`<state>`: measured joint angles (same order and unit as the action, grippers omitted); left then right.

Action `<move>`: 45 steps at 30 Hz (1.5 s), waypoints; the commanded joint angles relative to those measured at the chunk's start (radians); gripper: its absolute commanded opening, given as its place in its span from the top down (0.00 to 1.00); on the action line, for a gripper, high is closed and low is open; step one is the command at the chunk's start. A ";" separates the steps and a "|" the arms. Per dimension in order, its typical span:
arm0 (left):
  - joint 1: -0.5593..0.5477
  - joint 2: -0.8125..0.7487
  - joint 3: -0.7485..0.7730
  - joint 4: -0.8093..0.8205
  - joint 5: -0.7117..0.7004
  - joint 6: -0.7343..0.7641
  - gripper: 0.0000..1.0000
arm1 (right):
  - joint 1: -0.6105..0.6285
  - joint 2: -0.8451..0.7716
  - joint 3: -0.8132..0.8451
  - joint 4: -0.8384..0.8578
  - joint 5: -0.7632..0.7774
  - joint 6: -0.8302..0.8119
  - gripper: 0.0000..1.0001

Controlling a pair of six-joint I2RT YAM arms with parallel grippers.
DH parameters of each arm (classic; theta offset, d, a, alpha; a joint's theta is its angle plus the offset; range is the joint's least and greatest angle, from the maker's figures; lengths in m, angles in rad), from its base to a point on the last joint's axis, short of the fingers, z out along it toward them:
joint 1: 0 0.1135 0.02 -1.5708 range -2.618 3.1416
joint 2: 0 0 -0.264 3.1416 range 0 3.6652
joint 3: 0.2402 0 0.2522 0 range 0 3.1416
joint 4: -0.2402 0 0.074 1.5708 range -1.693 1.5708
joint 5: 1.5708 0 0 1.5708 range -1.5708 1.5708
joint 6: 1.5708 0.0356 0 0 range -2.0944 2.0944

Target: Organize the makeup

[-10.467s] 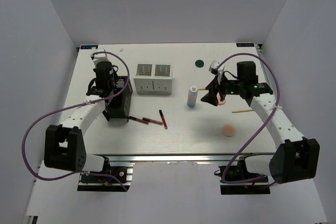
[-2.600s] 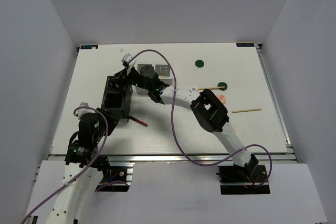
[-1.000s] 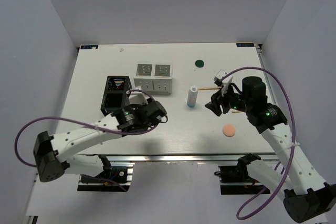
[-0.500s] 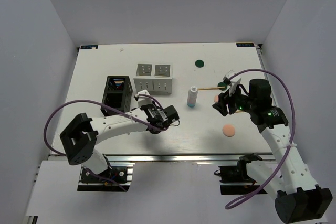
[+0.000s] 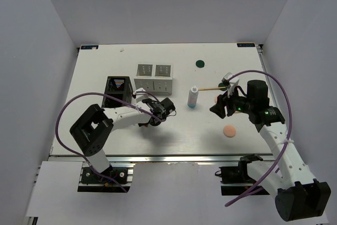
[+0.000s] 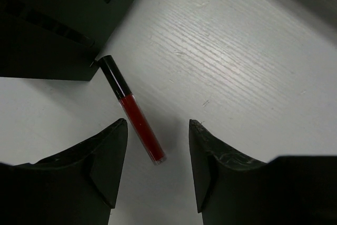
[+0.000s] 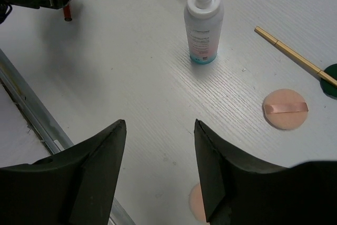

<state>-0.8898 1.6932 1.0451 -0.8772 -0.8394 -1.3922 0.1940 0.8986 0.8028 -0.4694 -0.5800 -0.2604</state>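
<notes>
Left gripper [image 6: 158, 123] hangs with jaws apart; the red end of a slim red-and-black tube [image 6: 134, 113], lying flat beside the black holder [image 6: 42, 25], shows between them. Right gripper [image 7: 159, 122] is spread wide and empty, facing the upright white bottle [image 7: 204, 22], whose label print is too faint to read.

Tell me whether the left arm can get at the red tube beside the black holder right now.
Probably yes. The left gripper hangs open right above the red tube, jaws either side of its red end. It lies flat on the table; only its black cap sits close to the black holder.
</notes>
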 commanded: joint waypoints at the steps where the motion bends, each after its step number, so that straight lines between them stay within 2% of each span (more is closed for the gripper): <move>1: 0.009 0.011 -0.023 0.021 0.006 -0.020 0.41 | -0.010 0.005 0.001 0.031 -0.020 0.016 0.40; 8: 0.009 0.075 0.006 -0.088 -0.021 -0.113 0.47 | -0.024 0.019 -0.001 0.029 -0.018 0.015 0.40; 16: 0.011 0.114 -0.011 -0.068 -0.029 -0.123 0.47 | -0.025 0.031 0.009 0.029 -0.021 0.016 0.40; 22: 0.018 0.138 -0.031 0.000 -0.015 -0.099 0.50 | -0.025 0.033 0.009 0.025 -0.026 0.016 0.40; 23: 0.020 0.141 -0.039 0.016 -0.003 -0.091 0.52 | -0.025 0.033 0.009 0.025 -0.026 0.016 0.40; 26: 0.018 0.135 -0.068 0.055 0.034 -0.087 0.64 | -0.027 0.033 0.015 0.020 -0.021 0.016 0.39; 27: 0.020 0.131 -0.079 0.069 0.046 -0.082 0.72 | -0.028 0.034 0.016 0.021 -0.021 0.016 0.39; 31: -0.004 0.089 -0.120 0.138 0.086 -0.057 0.86 | -0.036 0.037 0.019 0.025 -0.021 0.016 0.39; 38: -0.112 0.085 -0.030 0.156 0.134 -0.019 1.00 | -0.047 0.043 0.018 0.040 -0.027 0.032 0.39; 45: -0.146 -0.111 0.096 0.155 0.143 -0.013 1.00 | -0.056 0.039 0.035 0.025 -0.032 0.032 0.39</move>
<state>-1.0431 1.7359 1.0821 -0.7300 -0.7074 -1.3968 0.1459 0.9436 0.8028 -0.4683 -0.5877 -0.2390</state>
